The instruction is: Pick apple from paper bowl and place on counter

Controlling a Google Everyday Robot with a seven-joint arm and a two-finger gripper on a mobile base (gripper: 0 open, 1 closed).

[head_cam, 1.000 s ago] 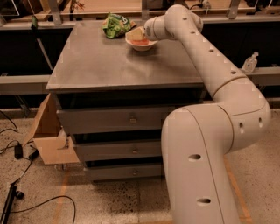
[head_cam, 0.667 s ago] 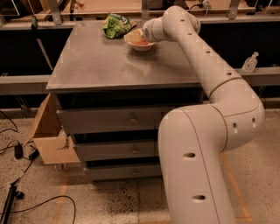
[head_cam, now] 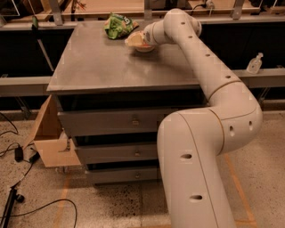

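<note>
The white paper bowl [head_cam: 143, 47] stands at the far middle of the grey counter [head_cam: 107, 62]. My gripper [head_cam: 137, 39] reaches in from the right and sits right over the bowl, covering its inside. The apple is hidden under the gripper; I only see a pale patch there. My white arm [head_cam: 209, 67] stretches from the lower right across the counter's right edge to the bowl.
A green snack bag [head_cam: 118, 25] lies just left of the bowl at the counter's back edge. A tan wooden bench [head_cam: 111, 5] runs behind. An open cardboard box [head_cam: 49, 133] leans at the cabinet's left. Cables [head_cam: 18, 151] lie on the floor. A clear bottle [head_cam: 254, 63] stands at right.
My gripper has moved slightly left and down over the bowl. The reddish apple that showed in the bowl earlier is now covered.
</note>
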